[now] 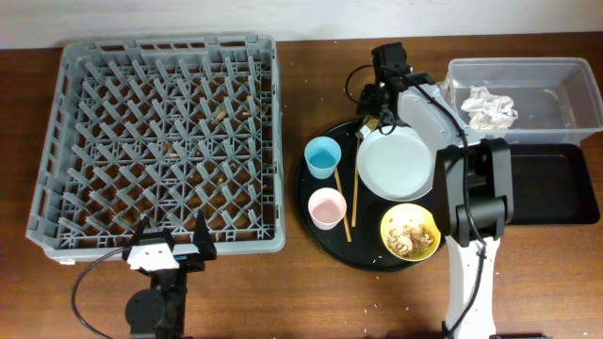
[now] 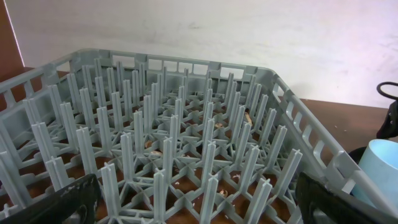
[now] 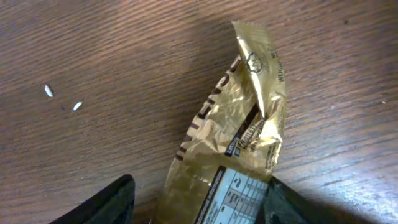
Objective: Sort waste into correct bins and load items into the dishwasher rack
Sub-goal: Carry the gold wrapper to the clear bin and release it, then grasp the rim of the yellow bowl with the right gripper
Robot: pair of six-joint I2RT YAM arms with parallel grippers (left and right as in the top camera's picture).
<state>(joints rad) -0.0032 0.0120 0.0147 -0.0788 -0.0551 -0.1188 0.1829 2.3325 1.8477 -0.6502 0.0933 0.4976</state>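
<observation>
The grey dishwasher rack (image 1: 170, 44) fills the left of the table and holds no items; it also fills the left wrist view (image 2: 180, 137). My left gripper (image 1: 174, 247) (image 2: 199, 202) is open and empty at the rack's near edge. My right gripper (image 1: 374, 111) (image 3: 199, 202) is open, low over the table behind the round black tray. Its fingers straddle the near end of the gold-brown wrapper (image 3: 242, 137), which lies flat on the wood. The grey plate (image 1: 396, 162), blue cup (image 1: 322, 155), pink cup (image 1: 327, 207), chopsticks (image 1: 354, 193) and yellow bowl (image 1: 410, 232) with scraps sit on the round tray.
The clear tub (image 1: 565, 68) at the back right holds crumpled white napkins (image 1: 488, 106). The shallow black tray (image 1: 556, 184) lies in front of it. The round black tray (image 1: 311, 231) is in the middle. Rice grains (image 3: 62, 98) lie on the wood left of the wrapper.
</observation>
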